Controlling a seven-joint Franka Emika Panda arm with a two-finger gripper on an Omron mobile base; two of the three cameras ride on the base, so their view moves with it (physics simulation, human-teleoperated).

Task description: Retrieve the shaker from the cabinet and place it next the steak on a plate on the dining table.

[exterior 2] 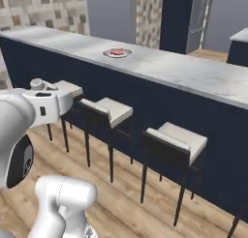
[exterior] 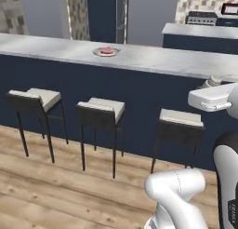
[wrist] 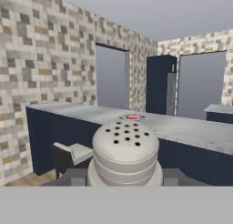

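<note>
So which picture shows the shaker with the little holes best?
The hand view: the shaker sits close up in the middle, held in the gripper, its cap holes easy to see. In the left base view just its cap peeks over the hand. The right base view gives a small glimpse above the hand.
</note>
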